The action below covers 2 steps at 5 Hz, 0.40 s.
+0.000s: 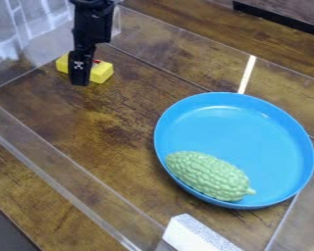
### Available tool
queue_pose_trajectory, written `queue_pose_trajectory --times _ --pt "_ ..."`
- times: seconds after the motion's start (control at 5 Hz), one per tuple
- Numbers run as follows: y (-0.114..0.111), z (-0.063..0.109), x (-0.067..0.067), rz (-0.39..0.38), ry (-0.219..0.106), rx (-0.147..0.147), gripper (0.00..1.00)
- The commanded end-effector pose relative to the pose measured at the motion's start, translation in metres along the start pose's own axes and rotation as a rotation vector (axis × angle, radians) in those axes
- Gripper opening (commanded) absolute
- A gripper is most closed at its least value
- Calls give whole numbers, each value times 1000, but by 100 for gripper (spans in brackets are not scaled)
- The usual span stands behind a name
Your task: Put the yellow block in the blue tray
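So far, nothing of the placing is done: the yellow block [102, 71] lies near the worktop's [114, 127] far left corner, partly hidden by the end effector [81, 78], whose fingers look spread, with no grip evident. Grasping, lifting, carrying and releasing all seem left. Toward the right edge, the blue tray [238, 123] holds only the green bumpy gourd [210, 176].

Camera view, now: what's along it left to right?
Yellow block → white block-like object at the bottom edge → blue tray. Left out: the pincer, overlapping the block, and the green bumpy gourd, lying in the tray.
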<state>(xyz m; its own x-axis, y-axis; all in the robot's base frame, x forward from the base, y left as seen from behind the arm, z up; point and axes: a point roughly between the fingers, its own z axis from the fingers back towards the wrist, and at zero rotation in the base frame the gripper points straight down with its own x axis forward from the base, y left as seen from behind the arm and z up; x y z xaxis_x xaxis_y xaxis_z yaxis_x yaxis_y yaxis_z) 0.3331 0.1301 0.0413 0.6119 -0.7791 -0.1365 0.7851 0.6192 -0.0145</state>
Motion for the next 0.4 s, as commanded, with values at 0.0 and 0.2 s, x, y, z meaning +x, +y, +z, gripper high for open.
queue_pose_trajectory --times 0.0,0.2 --pt "16 12 -9 26 -23 55 100" --pt "21 4 -7 21 -32 56 100"
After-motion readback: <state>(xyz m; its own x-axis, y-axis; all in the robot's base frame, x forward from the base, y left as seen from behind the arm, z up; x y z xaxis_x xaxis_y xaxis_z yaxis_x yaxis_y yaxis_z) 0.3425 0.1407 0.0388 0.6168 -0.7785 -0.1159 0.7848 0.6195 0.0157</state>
